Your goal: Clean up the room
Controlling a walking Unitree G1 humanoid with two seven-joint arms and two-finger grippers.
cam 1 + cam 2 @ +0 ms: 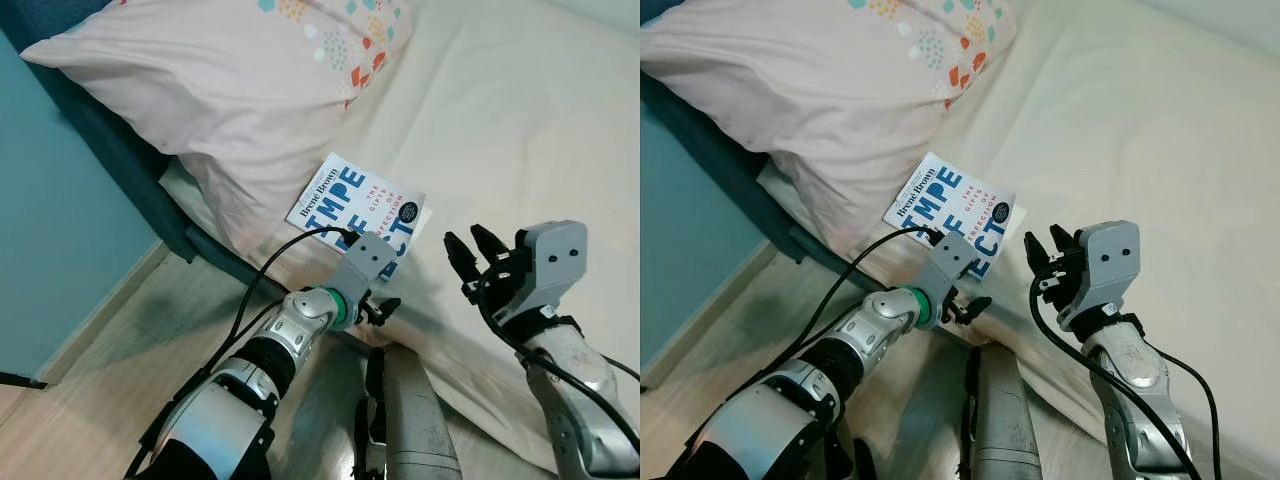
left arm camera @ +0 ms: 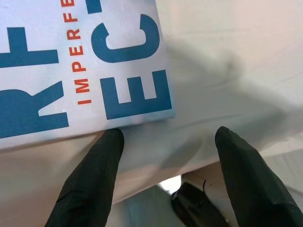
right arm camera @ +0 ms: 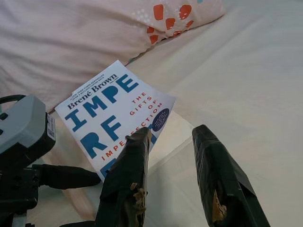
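Note:
A white book [image 1: 360, 208] with big blue letters lies flat on the cream bed sheet [image 1: 500, 120], next to a pink pillow [image 1: 250, 90]. My left gripper [image 2: 165, 137] is open at the book's near corner by the bed's edge; one fingertip [image 2: 111, 139] touches the book's edge [image 2: 94, 71]. My right gripper [image 1: 472, 248] hovers open just right of the book, above the sheet. In the right wrist view the book [image 3: 113, 113] lies beyond the two fingers [image 3: 132, 161], with the left gripper's body beside it.
The pillow has coloured dots at its far end [image 1: 950, 40]. A teal wall [image 1: 60, 230] stands on the left, with wooden floor [image 1: 130, 340] between it and the dark bed frame [image 1: 190, 240]. My own leg [image 1: 415, 420] is below the bed edge.

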